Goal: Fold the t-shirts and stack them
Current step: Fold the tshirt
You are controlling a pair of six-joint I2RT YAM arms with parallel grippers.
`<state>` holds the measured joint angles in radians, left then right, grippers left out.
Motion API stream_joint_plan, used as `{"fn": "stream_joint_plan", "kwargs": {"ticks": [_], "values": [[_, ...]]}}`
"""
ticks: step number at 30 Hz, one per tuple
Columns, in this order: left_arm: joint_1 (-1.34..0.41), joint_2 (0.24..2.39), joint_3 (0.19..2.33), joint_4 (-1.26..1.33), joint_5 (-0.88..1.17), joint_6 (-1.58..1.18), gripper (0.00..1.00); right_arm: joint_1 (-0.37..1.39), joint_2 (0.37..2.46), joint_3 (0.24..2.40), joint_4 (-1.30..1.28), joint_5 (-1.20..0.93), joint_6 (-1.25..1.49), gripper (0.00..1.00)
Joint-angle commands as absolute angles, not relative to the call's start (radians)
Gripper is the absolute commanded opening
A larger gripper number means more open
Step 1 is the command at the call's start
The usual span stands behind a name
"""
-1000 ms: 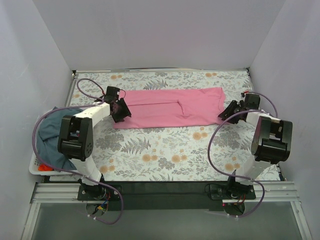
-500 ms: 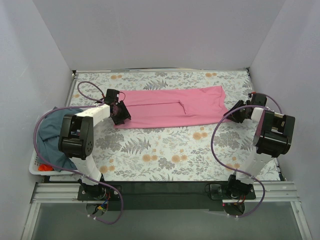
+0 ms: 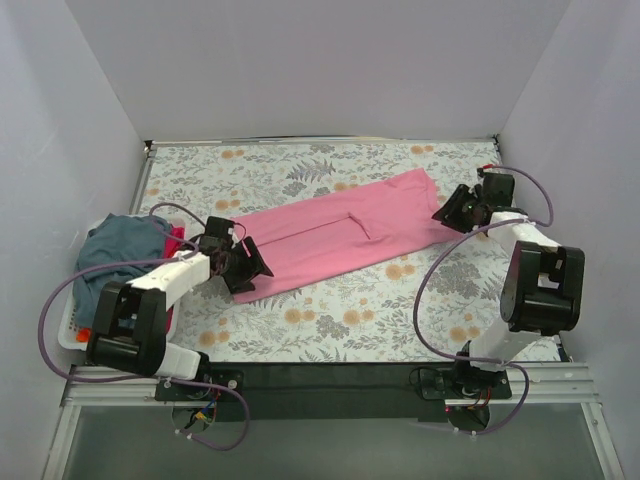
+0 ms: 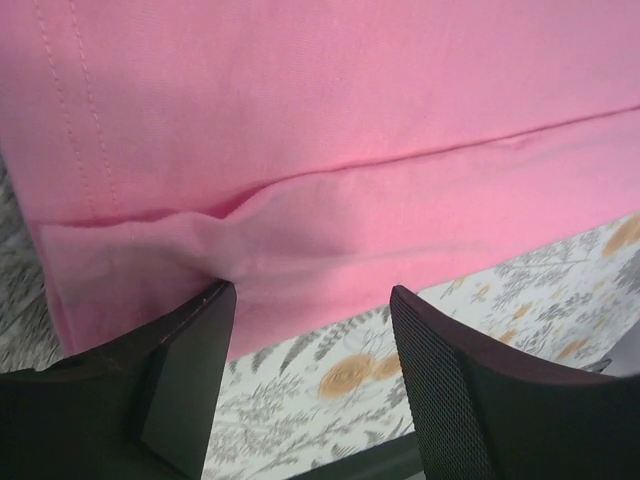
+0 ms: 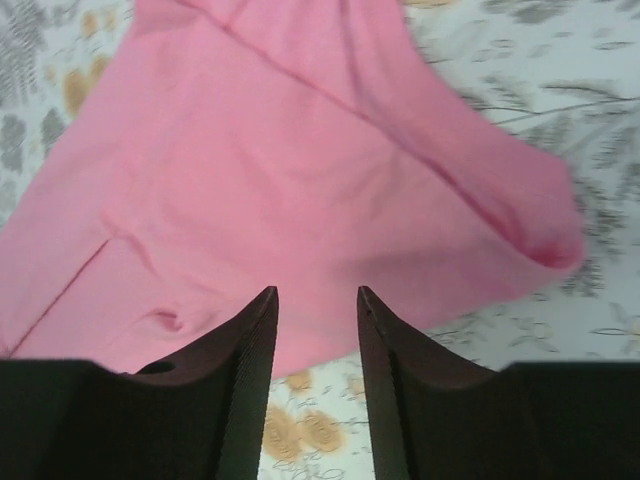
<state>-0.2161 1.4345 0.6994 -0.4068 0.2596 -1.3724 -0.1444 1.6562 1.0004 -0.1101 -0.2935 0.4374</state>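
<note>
Found the left gripper (image 4: pixel 310 292) spread wide over the near-left end of the pink shirt (image 3: pixel 340 235). Saw one fingertip (image 4: pixel 205 305) touching a small pucker beside the hem seam, with no cloth pinched between. Found the right gripper (image 5: pixel 315 292) at the far-right end of the same shirt, fingers parted by a narrower gap. Saw cloth lying beyond them there and none clamped.

Saw the shirt lying slantwise on the flowered tablecloth (image 3: pixel 330 315), already narrowed to a long band, with a folded-in edge showing near its middle. Saw a blue-grey shirt (image 3: pixel 115 248) and a scrap of red (image 3: pixel 176 236) heaped in the white basket (image 3: pixel 70 335), well off the pink shirt's near-left end.

Judged the step in hand as turning the shirt slantwise on the table, neither end carried over to the other. Called, on that reading, for a bite through every layer at each end, not the top layer alone, since a single layer would likely peel the band open. Called also for flattening the pucker by the hem first, lest it be folded in. Called for a low, even turn, both corners of the moving end level. Could not tell from these views which end would travel.
</note>
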Motion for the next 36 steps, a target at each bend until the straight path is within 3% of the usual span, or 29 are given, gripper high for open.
{"fn": "stream_joint_plan", "kwargs": {"ticks": [1, 9, 18, 25, 29, 33, 36], "values": [[-0.218, 1.326, 0.664, -0.544, 0.236, -1.396, 0.61, -0.049, 1.559, 0.971, -0.117, -0.304, 0.425, 0.40], [-0.225, 1.259, 0.755, -0.588, 0.140, -1.347, 0.75, 0.025, 1.568, 0.948, -0.115, -0.324, 0.446, 0.50], [-0.218, 1.612, 1.115, -0.522, 0.014, -1.259, 0.72, 0.021, 1.712, 1.011, -0.100, -0.299, 0.465, 0.47], [-0.218, 1.622, 1.148, -0.535, -0.047, -1.226, 0.72, -0.043, 1.879, 1.123, -0.101, -0.279, 0.434, 0.47], [-0.218, 1.534, 1.071, -0.538, -0.064, -1.204, 0.73, -0.089, 2.035, 1.285, -0.116, -0.264, 0.368, 0.48], [-0.218, 1.453, 0.996, -0.543, -0.037, -1.187, 0.74, -0.120, 2.199, 1.632, -0.234, -0.245, 0.281, 0.49], [-0.218, 1.424, 0.957, -0.543, -0.011, -1.184, 0.74, -0.111, 2.238, 1.759, -0.304, -0.239, 0.256, 0.50]]}}
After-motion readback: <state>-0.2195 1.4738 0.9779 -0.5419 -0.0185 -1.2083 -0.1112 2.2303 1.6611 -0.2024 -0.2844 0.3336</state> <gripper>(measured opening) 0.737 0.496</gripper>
